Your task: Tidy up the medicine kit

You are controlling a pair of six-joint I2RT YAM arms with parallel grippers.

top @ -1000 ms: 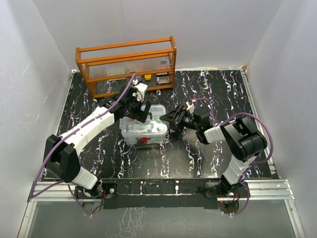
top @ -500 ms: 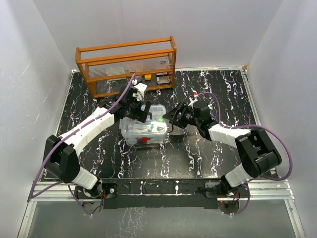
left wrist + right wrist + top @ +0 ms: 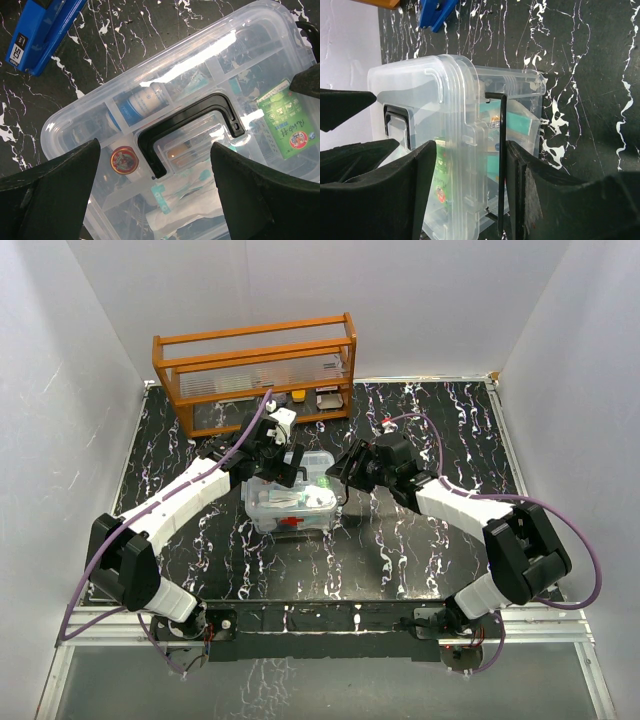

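- Overhead: the medicine kit point(image 3: 292, 502) sits on the table point(image 3: 430, 540), with an orange rack point(image 3: 255, 370) just behind it.
- Left wrist only: the left gripper point(image 3: 155, 175) is spread wide above the kit's dark handle point(image 3: 195, 125).
- Right wrist: the right gripper point(image 3: 470, 150) straddles the kit's end; whether it is clamped cannot be told.

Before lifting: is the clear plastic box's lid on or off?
On: the clear lid, black handle up, sits across the whole box.

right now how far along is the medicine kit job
Looks nearly done: supplies sit in compartments under the lid, which is on the medicine kit. In hand: the right tool straddles the kit's end at the wire side clip; a firm grip is unclear. The left tool hovers open over the dark handle. Possibly left: securing the lid, and a blue item lying outside on the table.
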